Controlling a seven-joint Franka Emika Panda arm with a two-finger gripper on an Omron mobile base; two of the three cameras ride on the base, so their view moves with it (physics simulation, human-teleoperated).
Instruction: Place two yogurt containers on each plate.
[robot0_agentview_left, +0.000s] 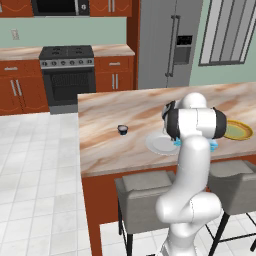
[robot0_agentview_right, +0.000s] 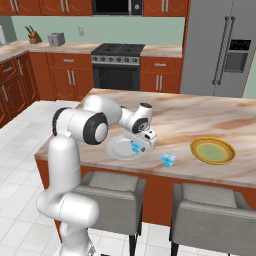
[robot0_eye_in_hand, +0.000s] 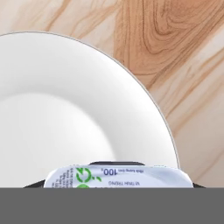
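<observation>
My gripper (robot0_agentview_right: 140, 143) hangs low over the right part of the white-grey plate (robot0_agentview_right: 119, 149), shut on a light blue yogurt container (robot0_agentview_right: 135, 146). In the hand view the container's pale printed lid (robot0_eye_in_hand: 118, 176) sits between the fingers just above the plate (robot0_eye_in_hand: 65, 109). A second light blue yogurt container (robot0_agentview_right: 168, 159) stands on the counter between the two plates. The yellow-rimmed plate (robot0_agentview_right: 213, 150) lies bare to the right. A dark yogurt container (robot0_agentview_left: 122, 129) stands alone on the counter, left of the white plate (robot0_agentview_left: 159, 144).
The plates lie near the front edge of the marbled island counter (robot0_agentview_right: 200, 120). Two grey stools (robot0_agentview_right: 112, 192) (robot0_agentview_right: 212, 212) stand below that edge. A stove (robot0_agentview_right: 119, 65) and a steel fridge (robot0_agentview_right: 220, 47) line the back wall.
</observation>
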